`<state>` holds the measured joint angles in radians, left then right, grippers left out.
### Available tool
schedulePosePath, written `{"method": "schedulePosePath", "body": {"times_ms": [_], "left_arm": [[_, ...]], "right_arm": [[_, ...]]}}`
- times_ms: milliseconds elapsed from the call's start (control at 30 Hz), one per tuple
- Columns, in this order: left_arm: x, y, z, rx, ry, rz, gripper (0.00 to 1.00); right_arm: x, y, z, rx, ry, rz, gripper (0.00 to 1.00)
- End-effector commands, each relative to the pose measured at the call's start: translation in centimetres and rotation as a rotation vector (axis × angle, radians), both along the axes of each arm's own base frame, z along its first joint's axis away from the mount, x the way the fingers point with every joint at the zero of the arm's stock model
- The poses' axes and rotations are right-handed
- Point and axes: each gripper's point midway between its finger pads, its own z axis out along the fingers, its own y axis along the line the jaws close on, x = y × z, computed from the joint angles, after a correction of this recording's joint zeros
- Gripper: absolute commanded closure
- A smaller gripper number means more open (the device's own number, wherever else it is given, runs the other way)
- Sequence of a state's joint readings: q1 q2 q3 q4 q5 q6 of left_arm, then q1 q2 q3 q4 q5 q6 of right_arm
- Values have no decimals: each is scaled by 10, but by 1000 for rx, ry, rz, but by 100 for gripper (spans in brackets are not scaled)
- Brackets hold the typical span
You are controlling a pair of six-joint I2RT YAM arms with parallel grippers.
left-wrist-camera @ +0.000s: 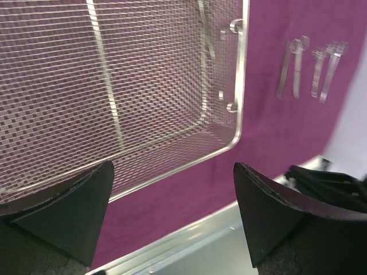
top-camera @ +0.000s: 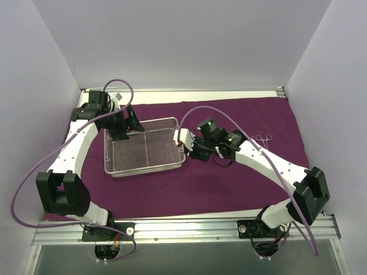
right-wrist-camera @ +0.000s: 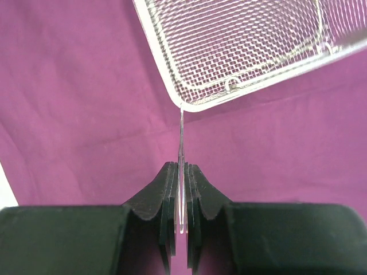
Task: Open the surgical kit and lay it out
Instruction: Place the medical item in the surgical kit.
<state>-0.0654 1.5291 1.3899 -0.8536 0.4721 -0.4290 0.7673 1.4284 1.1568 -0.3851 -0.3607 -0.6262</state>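
The dark purple cloth wrap [top-camera: 229,183] lies spread flat over the table. On its left half stands the silver wire-mesh tray [top-camera: 146,170], and a thin steel instrument still lies in it near the right rim in the left wrist view. My left gripper [top-camera: 127,123] hangs open over the tray's far left corner with nothing between its fingers [left-wrist-camera: 69,212]. My right gripper [right-wrist-camera: 182,172] is shut on a thin steel instrument [right-wrist-camera: 182,143] seen edge-on, its tip next to the tray's corner [right-wrist-camera: 189,103]. Whether it is scissors or forceps I cannot tell. Other steel instruments [top-camera: 262,137] lie on the cloth to the right.
White walls close in the table on the left, back and right. A metal rail [top-camera: 183,229] runs along the near edge by the arm bases. In the left wrist view the laid-out instruments [left-wrist-camera: 292,66] lie side by side beyond the tray rim [left-wrist-camera: 241,86].
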Motion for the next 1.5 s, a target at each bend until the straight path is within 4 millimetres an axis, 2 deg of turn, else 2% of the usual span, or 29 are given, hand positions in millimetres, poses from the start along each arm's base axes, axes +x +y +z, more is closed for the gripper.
{"method": "schedulePosePath", "body": {"times_ms": [0,100,133,167,200,300,433,533,633,833,1167,1467], "left_arm": [[-4,32,3,204,-22,71,6],[-9,31,-2,205,2,46,6],[-11,29,-3,199,2,30,6],[-12,26,-2,182,2,17,6],[-13,24,-2,174,-2,2,6],[-16,23,0,170,-11,-9,6],[-14,23,10,168,-47,-19,6],[-12,20,14,154,-50,-28,6],[-11,18,13,141,-39,-32,6],[-13,14,12,120,-36,-40,6],[-14,11,7,107,-17,-46,6],[-12,10,2,98,7,-47,6]], "right_arm": [[4,12,17,174,118,-193,100],[39,-2,12,197,134,-456,100],[45,-8,9,213,187,-573,100],[63,-24,-2,186,194,-692,100],[70,-31,-2,184,209,-759,100],[87,-51,-19,182,272,-980,100],[95,-69,-37,141,272,-1142,100],[100,-89,-56,74,269,-1255,100],[103,-95,-74,32,297,-1302,100],[110,-104,-95,-49,283,-1353,100],[124,-116,-108,-122,250,-1358,100],[126,-112,-130,-149,284,-1348,96]]}}
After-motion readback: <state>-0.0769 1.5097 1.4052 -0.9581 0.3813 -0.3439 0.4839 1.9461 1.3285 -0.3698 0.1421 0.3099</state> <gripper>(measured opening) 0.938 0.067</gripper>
